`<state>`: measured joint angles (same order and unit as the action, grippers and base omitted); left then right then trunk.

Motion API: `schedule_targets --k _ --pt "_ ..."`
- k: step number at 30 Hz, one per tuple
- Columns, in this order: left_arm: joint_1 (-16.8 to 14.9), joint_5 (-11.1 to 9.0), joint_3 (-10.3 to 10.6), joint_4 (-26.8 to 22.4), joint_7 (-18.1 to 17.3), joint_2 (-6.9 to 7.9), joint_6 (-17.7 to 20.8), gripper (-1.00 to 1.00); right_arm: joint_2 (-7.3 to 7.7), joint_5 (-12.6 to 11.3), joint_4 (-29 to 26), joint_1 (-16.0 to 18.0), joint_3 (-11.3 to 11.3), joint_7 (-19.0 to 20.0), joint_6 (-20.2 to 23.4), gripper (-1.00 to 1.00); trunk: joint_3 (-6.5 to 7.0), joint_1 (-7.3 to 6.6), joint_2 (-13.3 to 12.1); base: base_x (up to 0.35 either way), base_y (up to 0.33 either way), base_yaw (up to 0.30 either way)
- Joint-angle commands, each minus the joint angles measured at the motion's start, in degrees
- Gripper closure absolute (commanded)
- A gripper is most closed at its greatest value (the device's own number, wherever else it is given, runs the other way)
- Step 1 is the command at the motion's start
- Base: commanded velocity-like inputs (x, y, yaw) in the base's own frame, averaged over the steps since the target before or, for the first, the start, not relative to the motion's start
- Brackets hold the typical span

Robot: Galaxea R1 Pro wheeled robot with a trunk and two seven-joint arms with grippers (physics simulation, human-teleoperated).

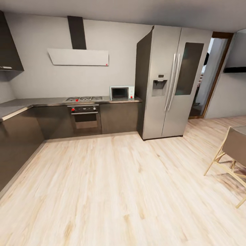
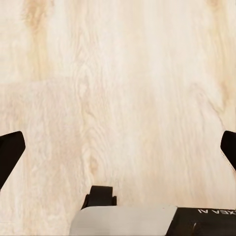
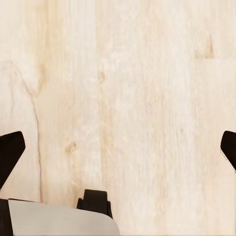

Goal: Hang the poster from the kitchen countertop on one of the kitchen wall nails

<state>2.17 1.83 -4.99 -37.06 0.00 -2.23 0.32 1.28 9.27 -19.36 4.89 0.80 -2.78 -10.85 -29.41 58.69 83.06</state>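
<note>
The L-shaped grey kitchen countertop (image 1: 41, 101) runs along the back wall and down the left side, over dark cabinet fronts. The poster is out of view, and I can make out no nail on the pale grey wall. My left gripper (image 2: 118, 150) is open, its dark fingertips (image 2: 11, 152) far apart over bare wood floor. My right gripper (image 3: 118, 150) is open too, with its fingertips (image 3: 10, 152) spread wide above the floor and nothing between them.
A hob (image 1: 83, 99) and oven (image 1: 84, 118) sit mid-counter, with a white microwave (image 1: 122, 92) beside a tall steel fridge (image 1: 172, 82). A range hood (image 1: 78, 57) hangs above. A chair (image 1: 232, 155) stands at the right; a doorway (image 1: 210, 75) opens behind the fridge. Wide wood floor lies ahead.
</note>
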Motion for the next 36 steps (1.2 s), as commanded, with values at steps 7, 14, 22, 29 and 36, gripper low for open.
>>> schedule_targets --k 7,14,22,29,36 --pt "0.02 0.19 -0.68 -0.12 -0.06 -0.06 0.03 -1.00 0.08 0.50 0.03 0.04 0.08 -0.22 -0.15 -1.00 -0.06 0.03 0.02 0.331 -0.013 0.012" --pt "0.02 0.19 -0.72 -0.12 -0.06 -0.06 0.01 -1.00 -0.01 0.48 0.02 0.04 0.05 -0.38 -0.26 -1.00 -0.06 0.03 0.02 0.336 -0.002 0.095" --pt "0.02 0.19 -0.73 -0.12 -0.06 -0.06 -0.05 -1.00 -0.08 0.48 0.02 0.04 0.08 -0.56 -0.46 -1.00 -0.10 0.03 0.02 0.337 -0.001 0.262" --pt "0.02 0.19 -0.72 -0.12 -0.07 -0.06 -0.06 -1.00 -0.13 0.48 0.02 0.04 0.08 -0.56 -0.49 -1.00 -0.24 0.03 0.02 0.334 -0.083 0.277" --pt "0.02 0.19 -0.77 -0.12 -0.01 -0.06 -0.06 -1.00 -0.17 0.48 0.02 0.04 0.08 -0.64 -0.49 -1.00 -0.40 0.03 0.02 0.324 -0.148 0.277"
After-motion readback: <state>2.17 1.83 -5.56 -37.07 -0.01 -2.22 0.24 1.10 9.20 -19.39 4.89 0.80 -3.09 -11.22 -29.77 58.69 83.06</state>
